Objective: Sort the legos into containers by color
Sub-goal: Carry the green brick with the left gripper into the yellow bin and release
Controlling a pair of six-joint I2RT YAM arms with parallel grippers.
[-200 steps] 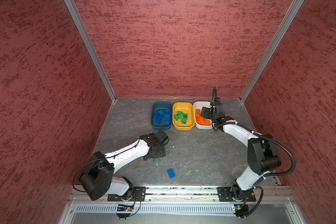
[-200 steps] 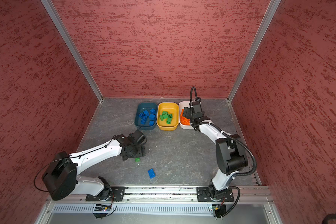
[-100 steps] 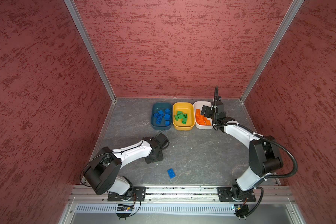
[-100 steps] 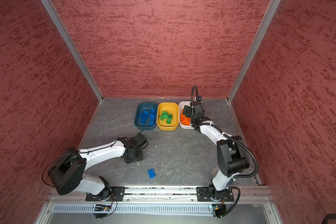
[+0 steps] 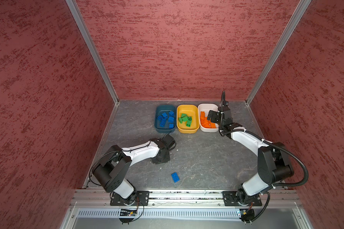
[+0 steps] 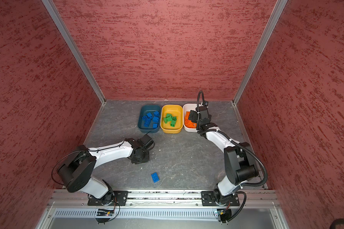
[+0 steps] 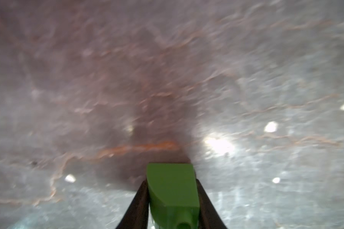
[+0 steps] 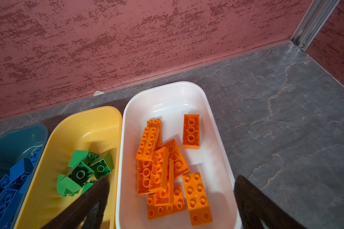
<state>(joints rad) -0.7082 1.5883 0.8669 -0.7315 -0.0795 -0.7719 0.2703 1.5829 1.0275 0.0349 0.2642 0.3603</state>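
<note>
A green brick (image 7: 171,188) is being gripped between the closed fingers (image 7: 141,200) of the left gripper (image 7: 172,195), its long axis lying along them, far end pointing at the grey table (image 7: 266,59). The left arm (image 5: 141,151) is being held low, wrist bent down. A blue brick (image 5: 175,177) is lying loose near those fingers, apart from them. The right gripper (image 8: 173,198) is being held wide open over the white tub (image 8: 167,93), orange bricks (image 8: 191,130) lying below its fingers (image 8: 256,202), the yellow tub (image 8: 77,123) just outside one.

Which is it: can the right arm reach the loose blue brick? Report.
Likely yes: right gripper open, empty over the white tub; bare table between it and the blue brick; left gripper, shut on a green brick, stands aside.
</note>
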